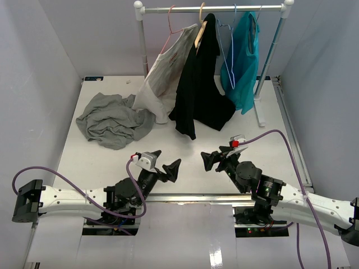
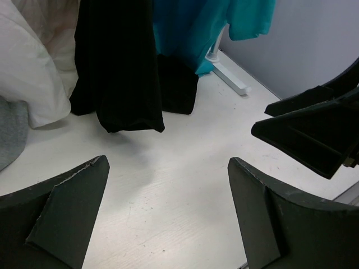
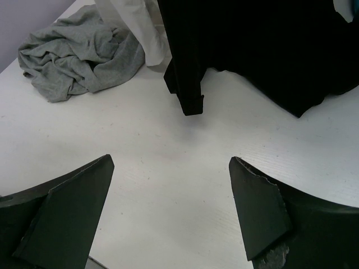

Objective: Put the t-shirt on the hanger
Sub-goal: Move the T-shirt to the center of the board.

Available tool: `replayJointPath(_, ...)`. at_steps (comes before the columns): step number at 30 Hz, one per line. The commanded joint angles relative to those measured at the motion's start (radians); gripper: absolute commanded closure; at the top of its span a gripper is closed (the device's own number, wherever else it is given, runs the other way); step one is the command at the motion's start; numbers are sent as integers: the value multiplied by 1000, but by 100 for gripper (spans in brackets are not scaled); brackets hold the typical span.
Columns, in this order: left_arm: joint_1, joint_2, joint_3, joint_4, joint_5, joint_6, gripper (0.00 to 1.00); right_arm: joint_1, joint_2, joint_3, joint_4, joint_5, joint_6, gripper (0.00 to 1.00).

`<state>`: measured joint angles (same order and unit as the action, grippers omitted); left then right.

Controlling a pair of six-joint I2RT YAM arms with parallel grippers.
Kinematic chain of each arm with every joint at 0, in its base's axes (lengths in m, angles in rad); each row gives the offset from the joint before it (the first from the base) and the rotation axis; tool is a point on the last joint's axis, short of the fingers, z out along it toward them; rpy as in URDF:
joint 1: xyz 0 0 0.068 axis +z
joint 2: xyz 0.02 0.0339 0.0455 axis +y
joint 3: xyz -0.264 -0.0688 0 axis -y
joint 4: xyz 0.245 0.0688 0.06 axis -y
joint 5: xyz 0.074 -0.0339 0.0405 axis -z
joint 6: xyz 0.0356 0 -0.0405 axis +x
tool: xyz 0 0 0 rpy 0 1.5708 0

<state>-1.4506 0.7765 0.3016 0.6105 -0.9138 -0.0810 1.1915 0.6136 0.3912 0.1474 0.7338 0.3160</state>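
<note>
The grey t-shirt (image 1: 115, 120) lies crumpled on the white table at the back left. It also shows in the right wrist view (image 3: 73, 56), and its edge shows in the left wrist view (image 2: 8, 134). The light-blue wire hanger (image 1: 225, 59) hangs bare on the rack, between the black garment and a teal one. My left gripper (image 1: 167, 159) is open and empty over the table's near middle (image 2: 168, 162). My right gripper (image 1: 216, 156) is open and empty just to its right (image 3: 171, 159). Both are well short of the t-shirt.
A white clothes rack (image 1: 213, 8) stands at the back. It holds a white printed shirt (image 1: 165, 73) on a pink hanger, a black garment (image 1: 199, 84) on a wooden hanger and a teal garment (image 1: 244, 56). The rack's foot (image 2: 230, 75) rests on the table at the right.
</note>
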Motion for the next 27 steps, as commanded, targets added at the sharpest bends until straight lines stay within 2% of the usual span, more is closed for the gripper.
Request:
replayJointPath(1,-3,20,-6,27,-156,-52,2,3,-20,38,20,33,23,10)
replayJointPath(4,22,48,12,-14,-244,-101,2,5,-25,37,18,40,26,10)
replayJointPath(7,105,72,45,-117,-291,-260,2,4,-25,38,14,50,34,10)
replayJointPath(8,151,76,77,-253,-272,-349,2,4,-26,39,12,54,34,10)
replayJointPath(9,199,80,112,-408,-248,-443,2,5,-28,40,9,58,35,10)
replayJointPath(11,385,97,204,-667,-157,-648,2,3,-36,40,2,67,43,10)
replayJointPath(14,607,98,264,-841,-14,-804,2,4,-67,28,11,73,45,10)
replayJointPath(15,641,90,261,-828,12,-796,3,5,-78,22,15,72,41,10)
replayJointPath(19,750,135,280,-843,-26,-830,7,3,-118,0,20,78,48,10)
replayJointPath(22,889,209,299,-820,78,-843,10,3,-137,-17,31,72,48,10)
replayJointPath(27,1059,328,298,-688,225,-818,15,5,-133,-13,28,46,47,10)
